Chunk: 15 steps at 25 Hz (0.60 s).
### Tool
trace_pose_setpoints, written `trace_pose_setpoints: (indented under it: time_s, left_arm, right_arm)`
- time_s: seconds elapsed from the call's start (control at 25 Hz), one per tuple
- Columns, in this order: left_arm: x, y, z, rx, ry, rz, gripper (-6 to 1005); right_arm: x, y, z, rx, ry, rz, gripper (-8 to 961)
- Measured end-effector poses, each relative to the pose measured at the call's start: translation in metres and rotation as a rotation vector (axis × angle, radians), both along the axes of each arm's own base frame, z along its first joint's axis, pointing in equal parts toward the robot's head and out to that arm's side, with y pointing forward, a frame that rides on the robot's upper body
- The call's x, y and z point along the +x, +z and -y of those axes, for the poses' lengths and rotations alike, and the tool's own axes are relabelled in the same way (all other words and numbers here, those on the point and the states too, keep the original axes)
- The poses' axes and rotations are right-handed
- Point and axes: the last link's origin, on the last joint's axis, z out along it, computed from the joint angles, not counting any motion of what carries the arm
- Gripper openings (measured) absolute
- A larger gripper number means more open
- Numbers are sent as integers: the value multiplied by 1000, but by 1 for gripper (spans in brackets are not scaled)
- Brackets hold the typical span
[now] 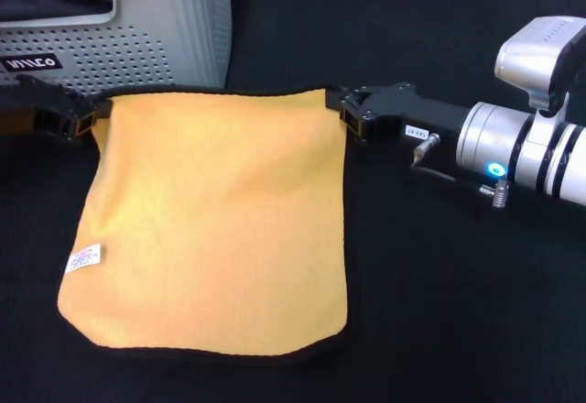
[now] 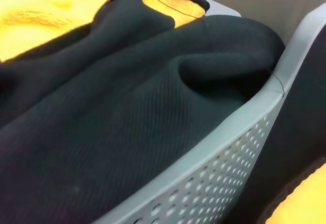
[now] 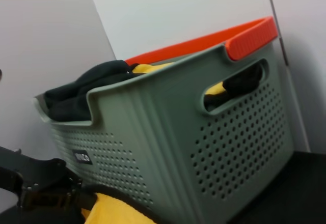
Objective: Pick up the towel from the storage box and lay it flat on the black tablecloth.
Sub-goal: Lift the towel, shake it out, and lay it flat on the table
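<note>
the towel (image 1: 215,220) lies spread on the black tablecloth (image 1: 439,284) before the storage box (image 1: 137,37), both grippers' fingers pinching its far corners, left (image 1: 78,121) and right (image 1: 352,114); release both together, lifting straight up to avoid wrinkling.

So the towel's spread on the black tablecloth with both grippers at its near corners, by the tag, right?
Not quite. The head view shows the left gripper and right gripper at the far corners of the towel, beside the storage box. The tag sits near the front. It does lie on the black tablecloth.
</note>
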Motion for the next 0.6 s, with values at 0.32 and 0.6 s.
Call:
trace_pose_setpoints:
  time_s: [0.32,0.6]
  left_arm:
    - [-1,-4,0,3,4,-7,32]
    - [-2,-4,1,-5,2,-19,33]
  right_arm:
    - [2,0,-2,6,-13,9,134]
    - [2,0,1,1,-8,-1,137]
